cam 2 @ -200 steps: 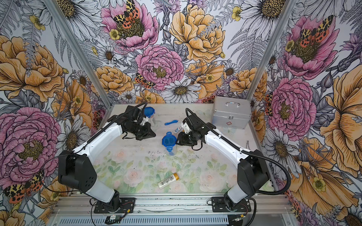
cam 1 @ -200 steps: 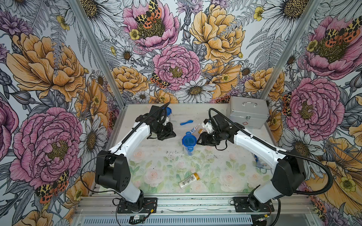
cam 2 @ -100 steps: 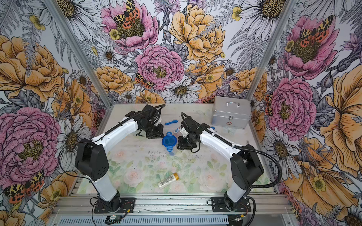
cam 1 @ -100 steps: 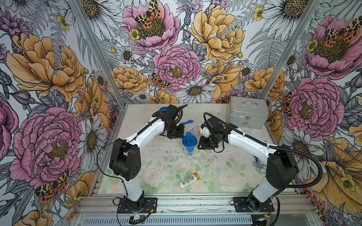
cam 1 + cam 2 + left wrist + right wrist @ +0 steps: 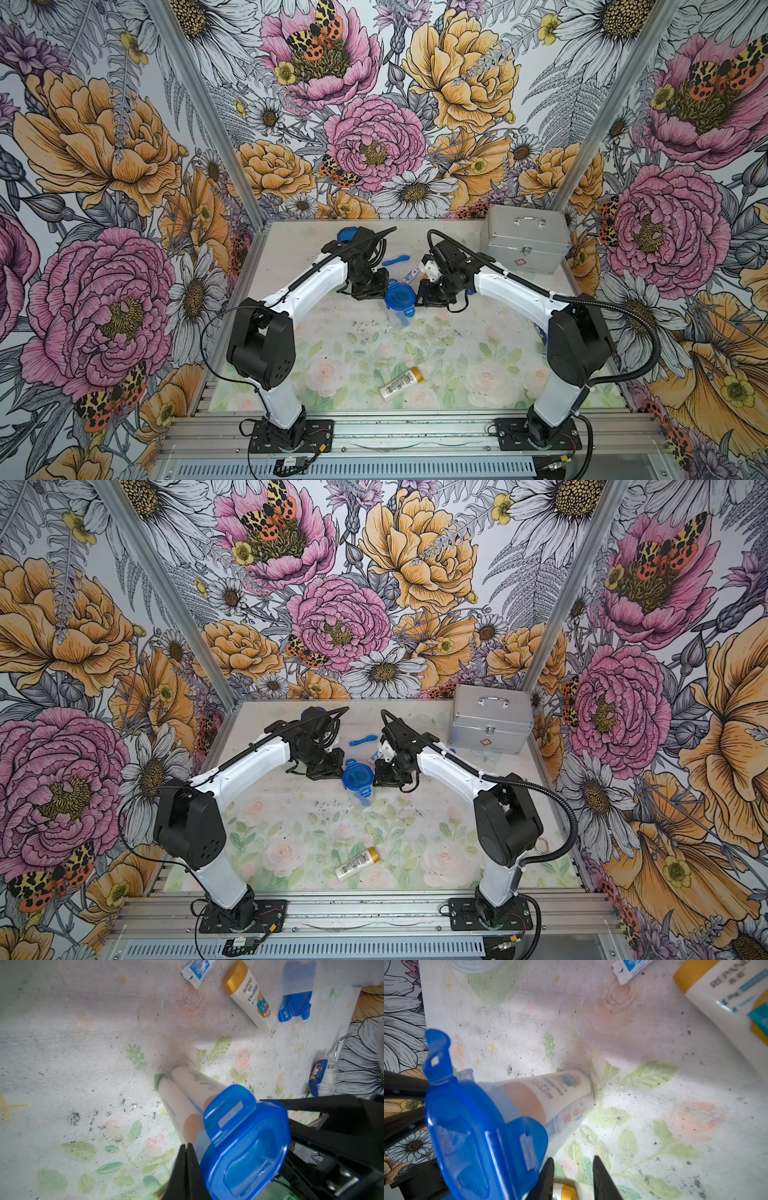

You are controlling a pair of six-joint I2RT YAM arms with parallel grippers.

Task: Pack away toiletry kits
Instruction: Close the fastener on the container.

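At the back right of the table (image 5: pixel 353 345) stands the silver case (image 5: pixel 525 243). Centrally, an upright lidded cup (image 5: pixel 400 303) holds two bottles (image 5: pixel 182 1101). The left gripper (image 5: pixel 186 1147), jaws together, perhaps touches its wall, and the right gripper (image 5: pixel 572 1159), jaws apart and empty, hovers opposite. Nearer the front lies a loose bottle (image 5: pixel 401 380); behind the cup, a toothpaste tube (image 5: pixel 198 969).

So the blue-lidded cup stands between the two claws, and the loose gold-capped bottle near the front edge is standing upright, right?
No. The gold-capped bottle near the front edge lies on its side, as both top views show. The blue-lidded cup does stand between the left claw and right claw.
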